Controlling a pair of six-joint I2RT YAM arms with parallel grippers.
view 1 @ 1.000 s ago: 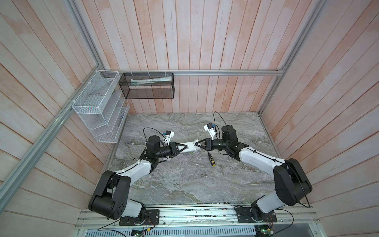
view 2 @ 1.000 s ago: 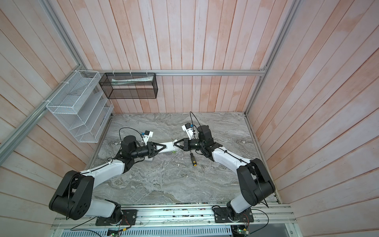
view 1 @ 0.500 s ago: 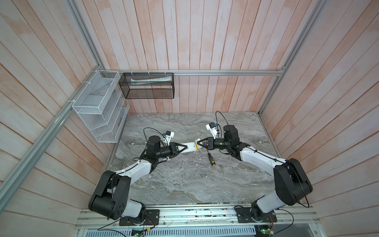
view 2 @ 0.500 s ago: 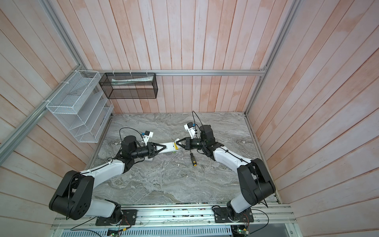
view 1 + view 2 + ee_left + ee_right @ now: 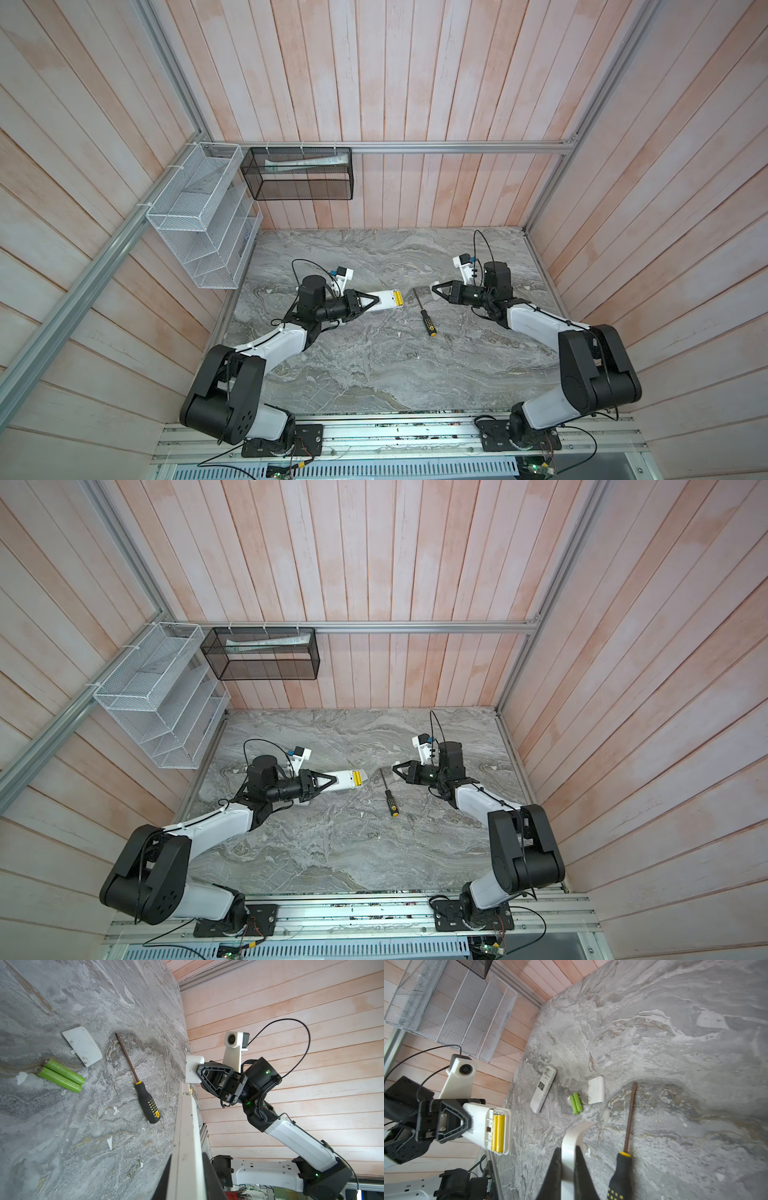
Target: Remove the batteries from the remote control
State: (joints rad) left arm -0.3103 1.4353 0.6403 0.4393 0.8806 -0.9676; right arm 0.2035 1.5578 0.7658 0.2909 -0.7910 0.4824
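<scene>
Yellow batteries (image 5: 498, 1133) in remote (image 5: 478, 1124), tight in left hand (image 5: 375, 301); cover (image 5: 571, 1140) tight in right hand (image 5: 435, 289).

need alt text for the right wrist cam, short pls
The left tool holds a white remote with its battery bay open, two yellow batteries inside. In the foreground the right tool is shut on a white cover. On the marble table lie a second remote, two green batteries, a loose cover and a screwdriver.

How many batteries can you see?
4. Two lime green batteries lie side by side on the table; two yellow batteries sit in the open remote held by the left gripper. Others may be hidden.
</scene>
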